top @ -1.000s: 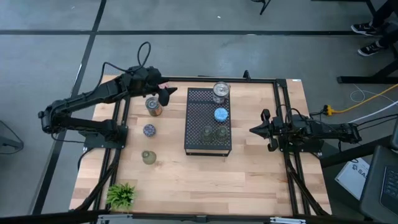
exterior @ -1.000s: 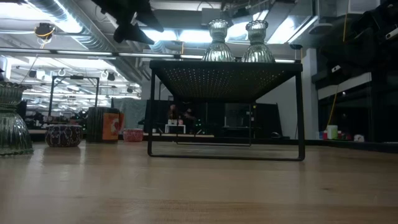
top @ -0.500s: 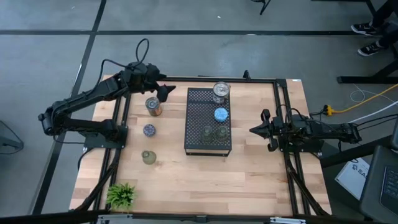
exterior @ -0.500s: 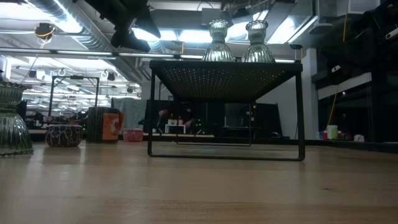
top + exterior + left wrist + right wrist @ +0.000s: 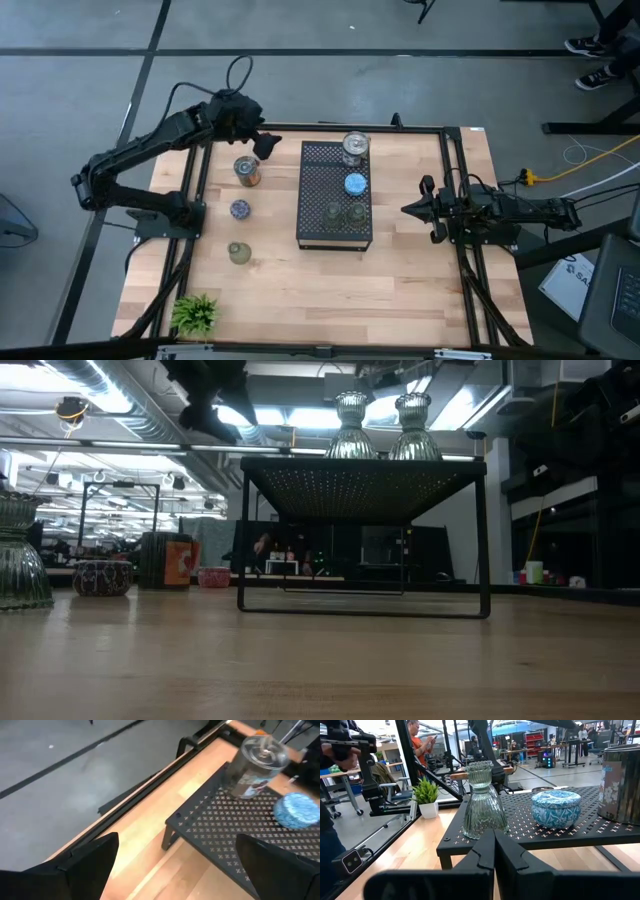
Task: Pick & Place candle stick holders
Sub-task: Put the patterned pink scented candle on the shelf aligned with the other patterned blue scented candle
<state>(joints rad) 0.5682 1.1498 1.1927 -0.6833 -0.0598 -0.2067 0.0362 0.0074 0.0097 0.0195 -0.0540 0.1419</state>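
Candle stick holders split between two spots: four on black perforated tray (image 5: 318, 200) at frame centre, silvery glass holder (image 5: 354, 147) and blue holder (image 5: 354, 184) among them; four left of it on table (image 5: 400, 280). Left gripper (image 5: 263, 145) upper left, spread wide, empty. Right gripper (image 5: 413, 209) right of tray, pinched closed.

– What do we see on the tray (image 5: 316, 195)?
– Silvery holder (image 5: 355, 147) far, blue holder (image 5: 355, 184) mid, two clear glass holders (image 5: 345, 212) near, upright.
– And left?
– Four holders (image 5: 240, 209) in a row on the table.
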